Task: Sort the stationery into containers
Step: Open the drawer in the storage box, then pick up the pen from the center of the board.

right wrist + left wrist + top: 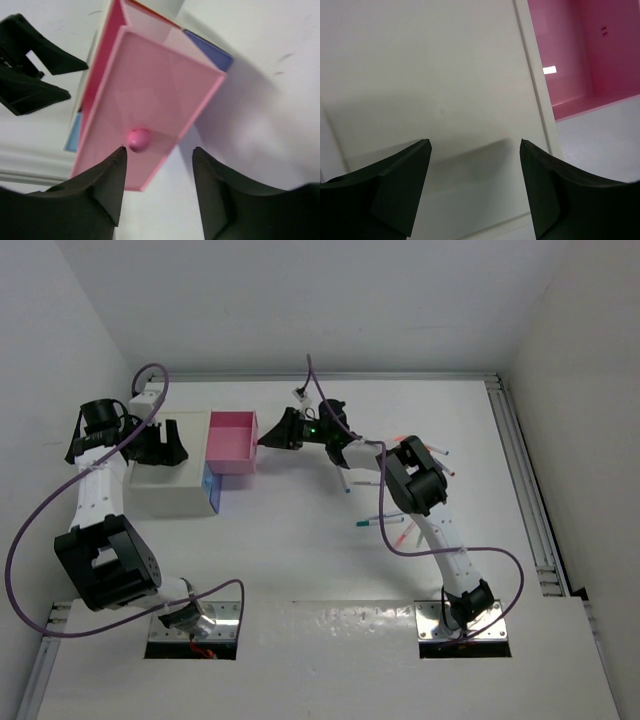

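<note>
The pink drawer-box [232, 440] stands pulled out from the white cabinet [165, 490]. Its inside looks empty. My right gripper [264, 441] is open at the box's right end. In the right wrist view its fingers [159, 149] stand on either side of the round pink knob [139, 139] on the box front [150, 90], without gripping it. The blue drawer-box [212, 490] sits in the cabinet front, and a part of it [212, 51] shows in the right wrist view. My left gripper [168, 448] is open and empty over the cabinet top [445, 75]. Several pens [378, 522] lie on the table under the right arm.
The pink drawer's wall [585, 50] shows at the right of the left wrist view. More pens [440, 452] lie at the right arm's far side. Metal rails [525, 490] run along the table's right edge. White walls close in the back and sides.
</note>
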Tool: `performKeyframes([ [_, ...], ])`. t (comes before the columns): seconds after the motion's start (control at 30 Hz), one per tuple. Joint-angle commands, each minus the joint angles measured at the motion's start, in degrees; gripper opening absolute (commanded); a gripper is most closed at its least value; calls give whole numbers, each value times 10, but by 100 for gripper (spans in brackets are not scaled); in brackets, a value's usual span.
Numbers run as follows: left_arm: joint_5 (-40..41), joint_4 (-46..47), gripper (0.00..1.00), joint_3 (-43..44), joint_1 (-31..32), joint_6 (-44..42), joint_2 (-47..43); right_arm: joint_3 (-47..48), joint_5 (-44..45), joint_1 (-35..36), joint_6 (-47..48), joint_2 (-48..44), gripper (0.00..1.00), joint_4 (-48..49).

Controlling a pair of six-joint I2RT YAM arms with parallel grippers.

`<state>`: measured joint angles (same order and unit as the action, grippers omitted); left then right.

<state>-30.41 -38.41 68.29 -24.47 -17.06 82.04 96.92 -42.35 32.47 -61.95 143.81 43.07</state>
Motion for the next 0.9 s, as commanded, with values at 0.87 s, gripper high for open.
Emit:
performKeyframes([
  [0.87, 141, -16, 81, 60, 96, 72, -130, -150, 422, 3, 561, -341, 55, -632],
])
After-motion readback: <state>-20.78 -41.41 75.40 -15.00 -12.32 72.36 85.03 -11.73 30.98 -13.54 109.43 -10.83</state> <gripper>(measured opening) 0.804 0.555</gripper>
